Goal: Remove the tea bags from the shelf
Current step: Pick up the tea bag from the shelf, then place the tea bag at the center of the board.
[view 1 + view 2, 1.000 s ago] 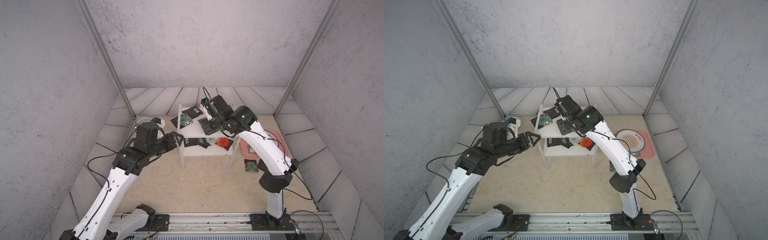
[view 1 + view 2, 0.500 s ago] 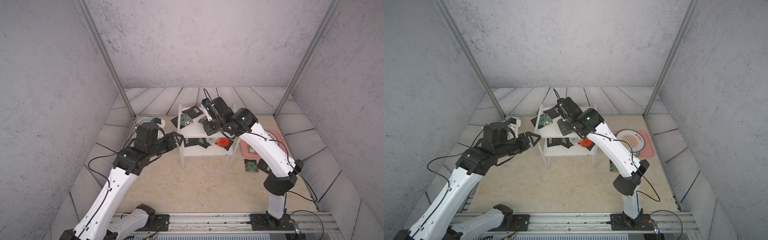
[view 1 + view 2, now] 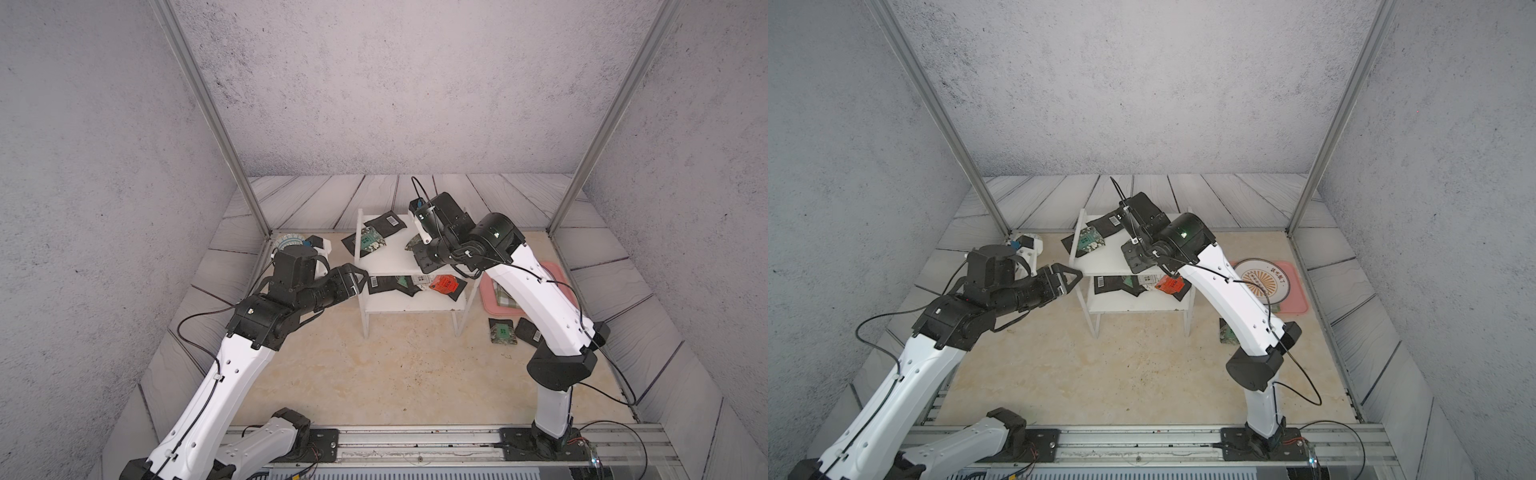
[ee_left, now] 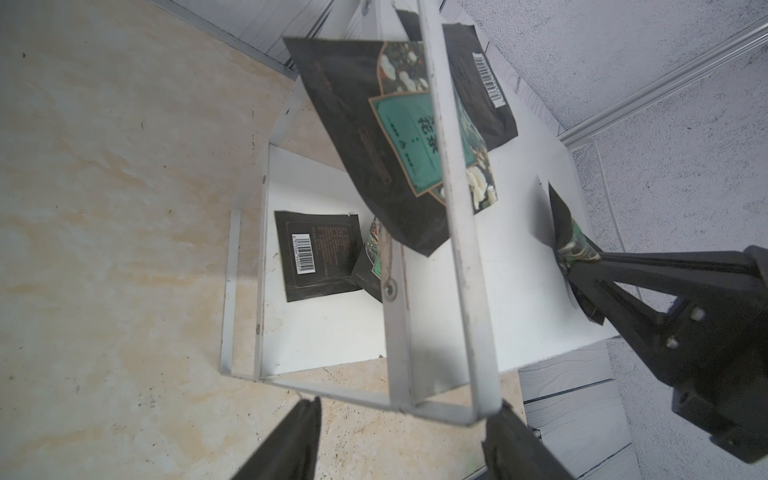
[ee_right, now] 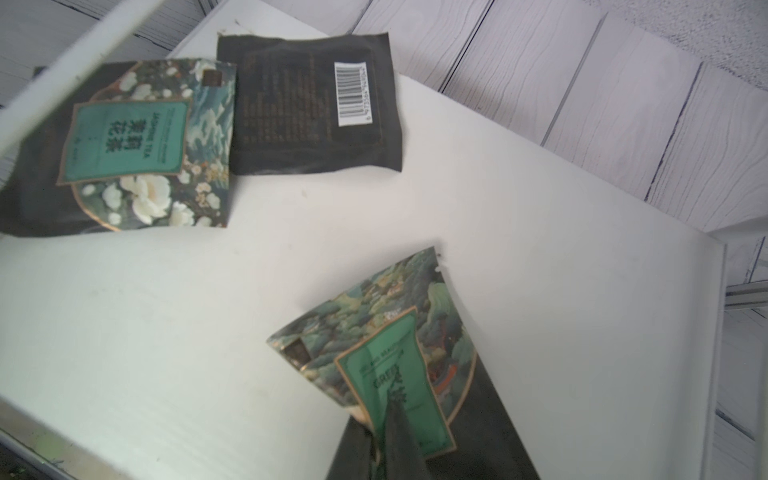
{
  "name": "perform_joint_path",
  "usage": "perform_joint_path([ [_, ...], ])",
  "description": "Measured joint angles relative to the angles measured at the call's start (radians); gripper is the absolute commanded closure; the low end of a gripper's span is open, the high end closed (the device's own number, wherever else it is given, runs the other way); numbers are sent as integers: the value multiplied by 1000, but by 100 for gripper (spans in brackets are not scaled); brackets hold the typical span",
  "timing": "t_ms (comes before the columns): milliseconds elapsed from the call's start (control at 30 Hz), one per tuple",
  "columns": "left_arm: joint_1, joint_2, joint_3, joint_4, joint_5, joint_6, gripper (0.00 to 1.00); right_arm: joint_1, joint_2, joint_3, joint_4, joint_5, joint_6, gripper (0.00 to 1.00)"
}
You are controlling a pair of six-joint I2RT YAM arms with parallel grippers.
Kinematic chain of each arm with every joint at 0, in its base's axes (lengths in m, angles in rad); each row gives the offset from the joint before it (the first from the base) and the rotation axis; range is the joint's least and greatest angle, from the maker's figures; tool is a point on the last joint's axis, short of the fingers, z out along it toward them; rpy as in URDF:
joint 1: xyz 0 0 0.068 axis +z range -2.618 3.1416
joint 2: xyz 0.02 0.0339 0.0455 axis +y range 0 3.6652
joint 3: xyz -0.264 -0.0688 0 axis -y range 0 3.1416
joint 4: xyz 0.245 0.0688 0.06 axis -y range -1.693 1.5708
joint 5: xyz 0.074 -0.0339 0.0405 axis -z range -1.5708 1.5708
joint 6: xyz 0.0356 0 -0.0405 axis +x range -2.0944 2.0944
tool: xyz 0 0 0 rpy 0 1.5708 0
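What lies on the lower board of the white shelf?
Visible: a black barcode sachet, a partly covered green sachet, a white-labelled sachet and a red-orange sachet. The top board hides the rear of the lower board.

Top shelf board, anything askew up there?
Yes: the black sachet with green floral print overhangs the top board of the white two-tier rack, poking past its side frame. The right hand buckles another green sachet.

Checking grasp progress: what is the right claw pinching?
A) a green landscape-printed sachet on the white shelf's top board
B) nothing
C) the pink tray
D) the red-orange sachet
A: the right wrist view shows the right claw closed on the green landscape-printed sachet, bending it up off the white two-tier shelf.
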Motion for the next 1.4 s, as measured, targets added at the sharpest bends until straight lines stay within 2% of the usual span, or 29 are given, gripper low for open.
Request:
perform_joint_path([
  [300, 0, -13, -15, 0, 2, -1, 33, 0, -32, -17, -21, -21, 4, 91],
  [733, 0, -58, -69, 0, 24, -4, 34, 1, -317, -205, 23, -45, 31, 90],
  [933, 0, -95, -117, 2, 43, -12, 34, 1, -483, -424, 58, -21, 67, 90],
  [1200, -3, -155, -221, 14, 70, -27, 34, -2, -771, -735, 75, 83, 157, 90],
  [1400, -10, -188, -277, 19, 73, -38, 34, -42, -930, -952, 82, 144, 235, 90],
])
